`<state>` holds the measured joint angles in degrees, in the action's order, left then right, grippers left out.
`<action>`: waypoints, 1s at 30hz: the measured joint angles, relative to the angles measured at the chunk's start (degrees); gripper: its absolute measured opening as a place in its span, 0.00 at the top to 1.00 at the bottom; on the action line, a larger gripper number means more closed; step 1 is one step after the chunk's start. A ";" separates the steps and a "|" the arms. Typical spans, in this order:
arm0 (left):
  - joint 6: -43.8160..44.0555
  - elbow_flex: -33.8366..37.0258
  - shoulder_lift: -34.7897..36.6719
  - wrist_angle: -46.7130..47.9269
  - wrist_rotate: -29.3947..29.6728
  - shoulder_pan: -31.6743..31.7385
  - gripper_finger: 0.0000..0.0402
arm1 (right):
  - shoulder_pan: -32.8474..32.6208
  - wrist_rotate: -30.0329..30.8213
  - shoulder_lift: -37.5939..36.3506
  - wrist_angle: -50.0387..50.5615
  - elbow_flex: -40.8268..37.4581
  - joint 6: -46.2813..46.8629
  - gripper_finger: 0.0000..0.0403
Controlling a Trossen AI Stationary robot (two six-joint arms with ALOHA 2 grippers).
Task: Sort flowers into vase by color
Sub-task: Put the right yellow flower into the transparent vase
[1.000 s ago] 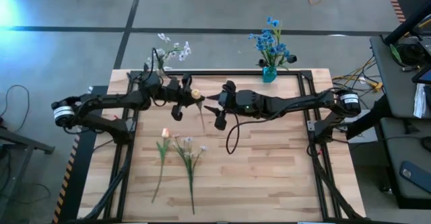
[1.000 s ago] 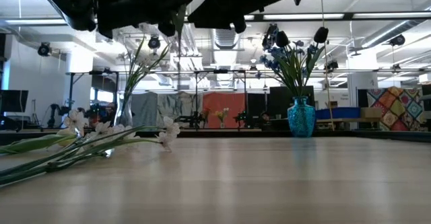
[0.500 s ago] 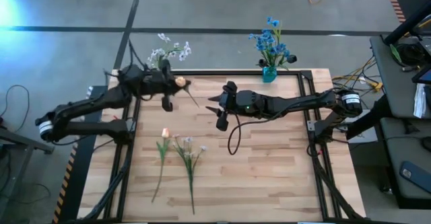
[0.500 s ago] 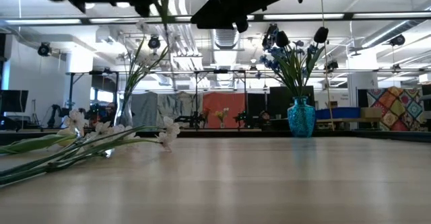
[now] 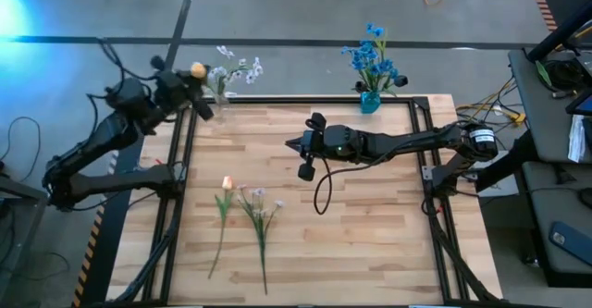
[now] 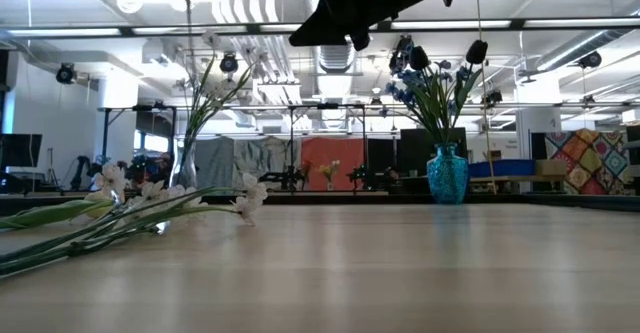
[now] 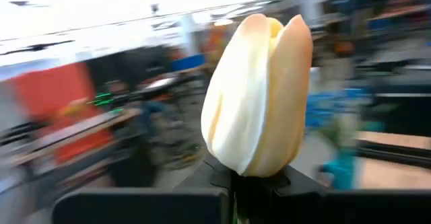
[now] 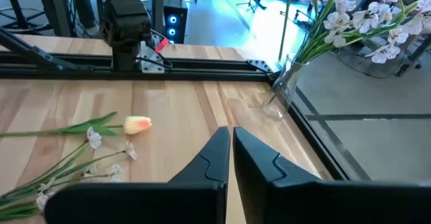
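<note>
High view shows your left gripper [image 5: 190, 84] pinching a peach tulip [image 5: 196, 69] at eleven o'clock beside the clear vase [image 5: 220, 93], seemingly for insertion, while your right gripper [image 5: 294, 145], fingers together, waits mid-table.

Workshop hall around a wooden table

The pale plank table [image 5: 370, 225] sits in a black metal frame [image 5: 426, 174] on a grey concrete floor [image 5: 277, 7] crossed by a dark line. Right of the table, cables [image 5: 490, 100] trail toward a desk. Beyond the table, ceiling strip lights [image 6: 470, 23] glow, with a patchwork quilt [image 6: 585, 163] farther back.
</note>
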<state>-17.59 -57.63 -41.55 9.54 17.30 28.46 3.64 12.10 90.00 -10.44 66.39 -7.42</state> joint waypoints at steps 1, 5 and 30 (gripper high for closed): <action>-0.23 0.06 0.61 -0.02 2.63 0.24 1.00 | 0.00 0.00 0.00 0.00 0.00 0.00 0.97; -0.58 0.42 2.02 -0.03 8.67 1.82 1.00 | 0.00 -0.02 0.00 0.27 -0.02 -0.10 0.97; 3.29 -2.24 -6.34 -7.85 -3.08 25.75 1.00 | -0.02 -0.04 0.02 0.91 -0.09 1.49 0.97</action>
<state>-14.31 -59.87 -47.89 1.69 14.22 54.22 3.62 12.06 90.02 -9.53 66.30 -5.93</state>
